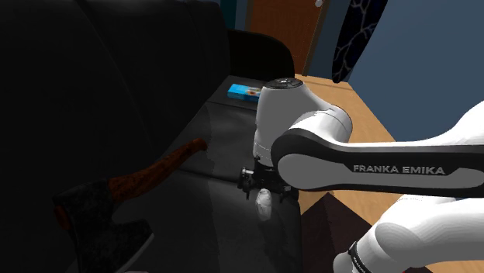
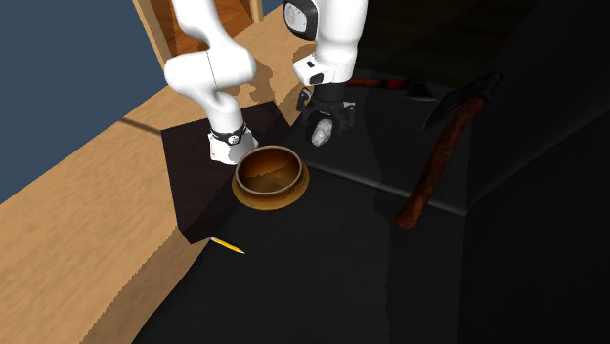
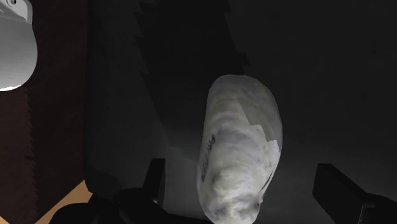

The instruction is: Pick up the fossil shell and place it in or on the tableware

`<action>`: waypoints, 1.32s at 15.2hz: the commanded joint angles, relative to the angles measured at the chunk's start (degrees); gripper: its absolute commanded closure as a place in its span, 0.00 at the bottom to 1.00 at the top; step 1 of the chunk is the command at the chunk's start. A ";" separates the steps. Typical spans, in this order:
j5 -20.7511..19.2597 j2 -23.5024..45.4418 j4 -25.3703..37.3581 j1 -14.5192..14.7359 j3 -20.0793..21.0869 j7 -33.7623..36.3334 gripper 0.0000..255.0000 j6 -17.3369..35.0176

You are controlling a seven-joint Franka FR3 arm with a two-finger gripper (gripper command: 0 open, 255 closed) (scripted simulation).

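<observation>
The fossil shell [image 3: 240, 149] is a pale grey-white, elongated lump lying on the dark surface. My black gripper [image 3: 238, 177] hangs right over it and is open. Its two fingertips [image 3: 156, 177] stand apart on either side of the shell without touching it. From the shoulder view the shell [image 1: 264, 203] peeks out just under the gripper [image 1: 259, 186], beneath the white forearm. In the second exterior view the shell [image 2: 321, 132] lies below the gripper [image 2: 323, 115], and the brown round bowl [image 2: 292, 186] sits a short way toward that view's lower left of it.
An axe [image 1: 155, 172] with a reddish-brown handle lies on the dark surface at the shoulder view's left; the axe [image 2: 435, 161] is right of the shell in the second exterior view. A yellow pencil [image 2: 227, 245] lies beyond the bowl. A blue box [image 1: 244, 91] sits behind the arm.
</observation>
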 commanded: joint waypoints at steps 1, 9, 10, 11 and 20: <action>0.30 0.58 -1.08 -0.10 0.58 -0.07 0.00 1.68; 0.41 0.75 -1.40 -0.10 0.77 -0.07 0.00 2.17; 0.41 0.75 -1.40 -0.10 0.77 -0.07 1.00 2.17; 0.41 0.75 -1.40 -0.10 0.77 -0.07 1.00 2.17; 0.23 0.38 -0.90 -0.07 0.39 -0.10 1.00 1.29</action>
